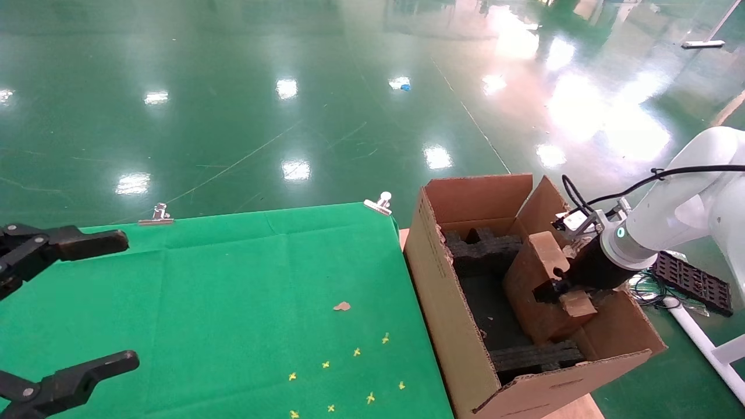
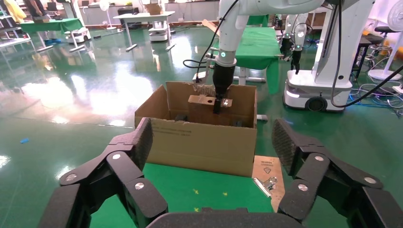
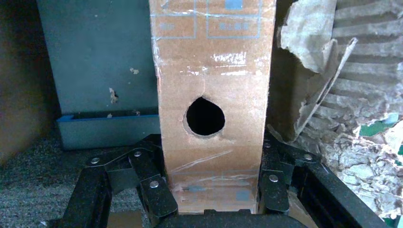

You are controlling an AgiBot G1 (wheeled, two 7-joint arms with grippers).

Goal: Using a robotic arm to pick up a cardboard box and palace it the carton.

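Glossy green floor surrounds my green-clothed worktop (image 1: 233,279). Right end effector (image 1: 561,288) clamps the slim taped brown cardboard box (image 1: 538,279) inside the large corrugated carton (image 1: 454,326), close to its torn right flap. Left end effector (image 1: 64,308) hangs spread wide over the worktop's left edge.

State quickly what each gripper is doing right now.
Left gripper: open, holding nothing, over the green cloth-covered table.
Right gripper: closed on the small tape-wrapped brown cardboard box, inside the large corrugated carton.

White tubular robotic arm (image 1: 681,203), teal ring, black cable, black claw (image 1: 553,288)
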